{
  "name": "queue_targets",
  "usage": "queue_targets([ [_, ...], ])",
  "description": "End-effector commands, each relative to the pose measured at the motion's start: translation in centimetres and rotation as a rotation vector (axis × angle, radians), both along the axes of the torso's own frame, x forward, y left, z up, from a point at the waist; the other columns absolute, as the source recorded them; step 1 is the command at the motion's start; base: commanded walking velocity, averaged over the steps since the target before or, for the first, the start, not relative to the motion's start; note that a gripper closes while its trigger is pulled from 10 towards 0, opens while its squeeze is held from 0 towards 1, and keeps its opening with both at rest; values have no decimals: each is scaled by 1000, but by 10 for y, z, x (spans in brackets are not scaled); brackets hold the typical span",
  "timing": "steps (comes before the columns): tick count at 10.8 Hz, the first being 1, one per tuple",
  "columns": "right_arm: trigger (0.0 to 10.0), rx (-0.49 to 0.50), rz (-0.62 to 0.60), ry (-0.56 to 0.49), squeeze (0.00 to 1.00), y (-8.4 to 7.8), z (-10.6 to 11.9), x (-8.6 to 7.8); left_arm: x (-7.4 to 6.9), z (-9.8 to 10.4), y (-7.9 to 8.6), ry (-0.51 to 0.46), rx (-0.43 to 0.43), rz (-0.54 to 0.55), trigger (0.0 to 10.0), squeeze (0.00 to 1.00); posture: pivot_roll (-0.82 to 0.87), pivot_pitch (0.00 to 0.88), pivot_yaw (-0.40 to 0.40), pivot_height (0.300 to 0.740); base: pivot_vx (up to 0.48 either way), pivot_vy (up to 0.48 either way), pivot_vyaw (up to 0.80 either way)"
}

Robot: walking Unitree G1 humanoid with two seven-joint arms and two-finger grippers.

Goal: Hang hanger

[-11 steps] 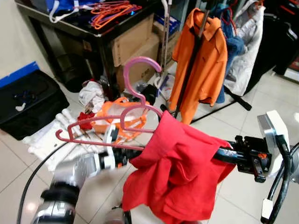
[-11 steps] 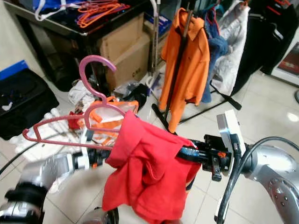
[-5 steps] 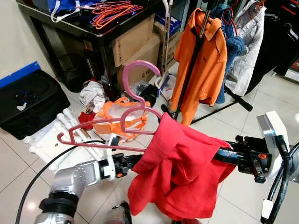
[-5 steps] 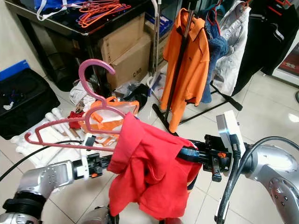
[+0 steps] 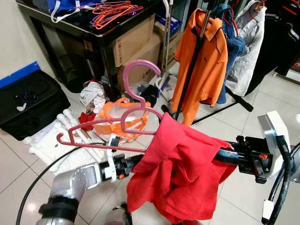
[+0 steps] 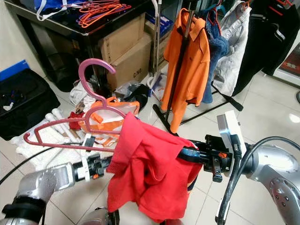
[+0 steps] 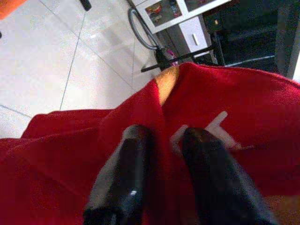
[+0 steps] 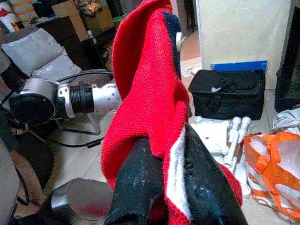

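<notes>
A pink plastic hanger (image 5: 93,123) is held up in front of me, its hook (image 5: 140,65) pointing upward. A red shirt (image 5: 183,173) hangs bunched over the hanger's right half. My left gripper (image 7: 166,136) reaches under the shirt's left edge, its fingers (image 7: 136,154) still apart. From the right, my right gripper (image 5: 222,154) clamps the shirt's other end; red and white cloth sits between its fingers (image 8: 140,173). The hanger's left arm is bare. Farther back stands a black clothes rack pole (image 5: 190,70) carrying an orange polo (image 5: 206,61).
A dark table (image 5: 70,23) with orange hangers (image 5: 112,9) stands at the back left, with cardboard boxes (image 5: 133,42) under it. A black case (image 5: 28,101), white pipes (image 5: 61,126), an orange bag (image 5: 117,119) and loose clothes lie on the tiled floor. More garments (image 5: 243,42) hang on the rack.
My left arm, blurred a second ago, has settled slightly lower with its fingers under the shirt's edge. The hanger, shirt and right arm have barely shifted.
</notes>
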State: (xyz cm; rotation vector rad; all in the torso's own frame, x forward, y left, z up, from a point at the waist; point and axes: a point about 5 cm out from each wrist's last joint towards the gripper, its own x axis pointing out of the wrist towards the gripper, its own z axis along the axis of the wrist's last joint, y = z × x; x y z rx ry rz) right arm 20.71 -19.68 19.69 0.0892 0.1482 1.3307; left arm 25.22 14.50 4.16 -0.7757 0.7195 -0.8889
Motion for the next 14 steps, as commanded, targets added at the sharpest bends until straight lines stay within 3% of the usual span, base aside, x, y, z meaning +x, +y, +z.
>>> queue_targets([
  [1,0,9,15,-37,0,1,7,1,-2,-1,1,-1,27,-6,0,0,-204,127,11,740,0,0,0],
  [5,0,2,-17,-38,0,-2,3,4,6,0,14,-18,72,74,0,0,-195,122,8,740,0,0,0],
  [6,0,-101,-66,-85,0,-6,-6,10,12,-1,25,-19,109,137,0,0,-192,121,5,740,0,0,0],
  [9,0,-210,-253,-201,0,-15,-12,29,31,4,64,-32,241,370,0,0,-187,127,1,740,0,0,0],
  [12,0,-254,-357,-268,0,-24,-9,39,37,3,84,0,331,490,0,0,-185,128,1,740,0,0,0],
  [14,0,-353,-387,-320,0,-37,-10,40,37,-5,103,64,429,596,0,0,-186,130,4,740,0,0,0],
])
